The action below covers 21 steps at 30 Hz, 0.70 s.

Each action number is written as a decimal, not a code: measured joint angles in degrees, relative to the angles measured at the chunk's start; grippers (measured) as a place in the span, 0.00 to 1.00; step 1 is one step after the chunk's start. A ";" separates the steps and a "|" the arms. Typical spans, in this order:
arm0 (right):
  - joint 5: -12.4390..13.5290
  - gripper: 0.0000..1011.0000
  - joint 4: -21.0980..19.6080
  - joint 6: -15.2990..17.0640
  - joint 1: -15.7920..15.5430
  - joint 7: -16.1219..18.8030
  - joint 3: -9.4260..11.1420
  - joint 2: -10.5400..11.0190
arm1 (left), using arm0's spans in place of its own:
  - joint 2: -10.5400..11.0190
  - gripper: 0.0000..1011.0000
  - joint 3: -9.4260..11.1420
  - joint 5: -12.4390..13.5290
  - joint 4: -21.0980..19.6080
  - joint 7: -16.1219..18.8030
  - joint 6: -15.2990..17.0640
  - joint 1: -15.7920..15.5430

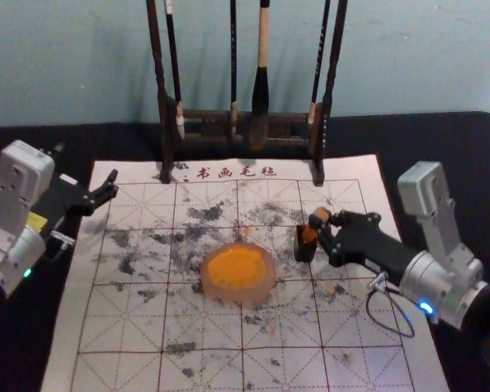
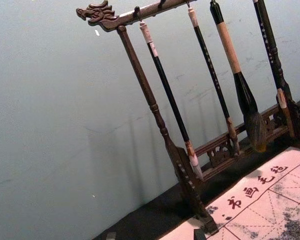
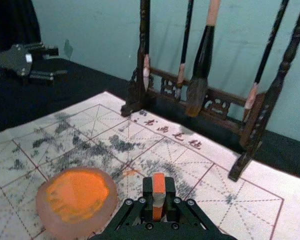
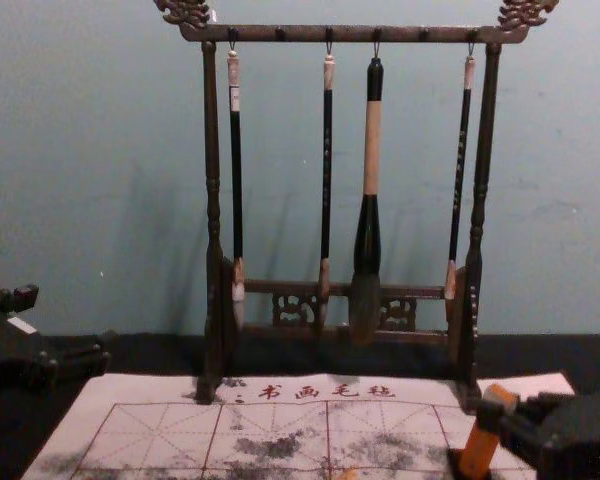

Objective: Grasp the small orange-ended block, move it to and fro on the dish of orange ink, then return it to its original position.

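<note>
Nearest the camera, one gridded writing mat [image 1: 118, 327], smudged with dark marks. From left to right: left gripper [image 1: 113, 184] at the mat's far left, fingers spread, holding nothing; dark wooden rack [image 1: 165, 135] with four hanging brushes [image 1: 262, 82], at the far edge; round dish [image 1: 239, 296] of orange ink [image 1: 237, 265], mid-mat. To its right, small orange-ended block [image 1: 309, 233], tilted, clamped in right gripper [image 1: 322, 226] beside a dark object [image 1: 305, 252], contact between the two unclear.

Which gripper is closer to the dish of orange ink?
Right. The right gripper, shut on the orange-ended block, is close by on the right of the dish; the left gripper is farther off, to its left.
</note>
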 joint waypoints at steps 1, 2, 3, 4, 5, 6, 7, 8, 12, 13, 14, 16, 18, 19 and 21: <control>0.37 0.13 -1.19 1.21 -0.25 -0.16 0.55 0.15 | 0.00 0.99 0.00 0.00 0.00 0.00 0.00 0.00; 0.59 0.13 -1.86 1.78 -0.38 -0.22 0.84 0.25 | 0.00 0.99 0.00 0.00 0.00 0.00 0.00 0.00; 0.80 0.13 -2.51 2.25 -0.52 -0.26 1.11 0.38 | 0.00 0.99 0.00 0.00 0.00 0.00 0.00 0.00; 1.06 0.13 -3.06 2.76 -0.62 -0.27 1.37 0.51 | 0.00 0.99 0.00 0.00 0.00 0.00 0.00 0.00; 1.48 0.13 -4.08 3.51 -0.82 -0.26 1.83 0.77 | 0.00 0.99 0.00 0.00 0.00 0.00 0.00 0.00; 1.73 0.13 -4.66 3.88 -0.90 -0.24 2.10 0.93 | 0.00 0.99 0.00 0.00 0.00 0.00 0.00 0.00; 2.24 0.13 -5.69 4.53 -1.07 -0.09 2.55 1.28 | 0.00 0.99 0.00 0.00 0.00 0.00 0.00 0.00; 2.73 0.13 -6.58 4.99 -1.13 0.17 2.84 1.59 | 0.00 0.99 0.00 0.00 0.00 0.00 0.00 0.00; 3.50 0.13 -7.62 5.64 -1.00 0.94 3.01 2.18 | 0.00 0.99 0.00 0.00 0.00 0.00 0.00 0.00; 3.61 0.13 -7.74 5.87 -0.68 1.27 2.81 2.38 | 0.00 0.99 0.00 0.00 0.00 0.00 0.00 0.00; 3.64 0.13 -7.75 6.07 -0.42 1.49 2.56 2.49 | 0.00 0.99 0.00 0.00 0.00 0.00 0.00 0.00; 3.64 0.13 -7.56 6.51 0.41 2.12 1.73 2.65 | 0.00 0.99 0.00 0.00 0.00 0.00 0.00 0.00; 3.58 0.13 -7.06 6.85 1.38 2.83 0.69 2.69 | 0.00 0.99 0.00 0.00 0.00 0.00 0.00 0.00; 3.58 0.13 -6.88 6.94 1.72 3.05 0.32 2.69 | 0.00 0.99 0.00 0.00 0.00 0.00 0.00 0.00; 3.28 0.13 -6.26 7.11 2.73 3.64 -0.91 2.61 | 0.00 0.99 0.00 0.00 0.00 0.00 0.00 0.00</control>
